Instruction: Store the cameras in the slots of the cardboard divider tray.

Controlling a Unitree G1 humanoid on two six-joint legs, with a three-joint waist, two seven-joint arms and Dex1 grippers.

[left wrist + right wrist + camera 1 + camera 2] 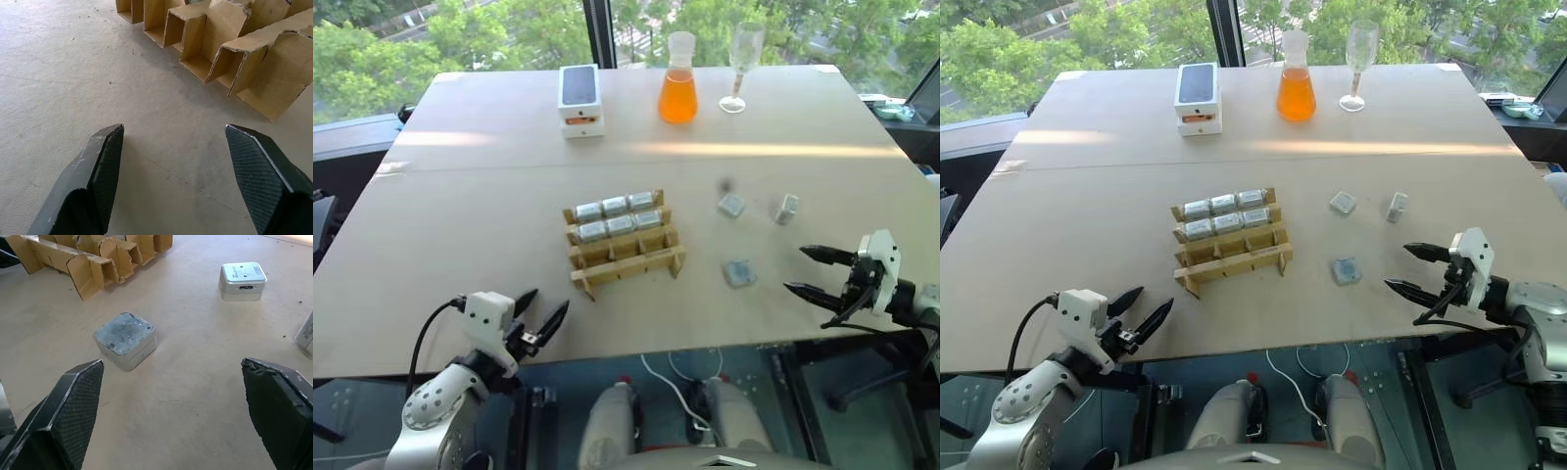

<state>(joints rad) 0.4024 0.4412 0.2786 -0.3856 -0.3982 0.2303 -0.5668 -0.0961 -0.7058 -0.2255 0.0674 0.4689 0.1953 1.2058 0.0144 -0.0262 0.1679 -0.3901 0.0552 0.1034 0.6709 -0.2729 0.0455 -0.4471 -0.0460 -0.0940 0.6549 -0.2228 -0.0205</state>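
- The tray [624, 243] sits mid-bench [460, 215], its two far rows filled with six cameras [618, 215]; the near row of slots is empty.
- Three more cameras lie loose to the tray's right: one [739, 272] nearest the front edge, one [731, 205] farther back, one [787, 209] tilted beside it.
- The left pincer [540, 317] hovers at the front edge, left of the tray, fingers apart and holding nothing.
- The right pincer [815, 274] is spread wide and empty, just right of the nearest loose camera.
- A white box [580, 98], an orange flask [677, 80] and a glass [740, 67] stand at the far edge.
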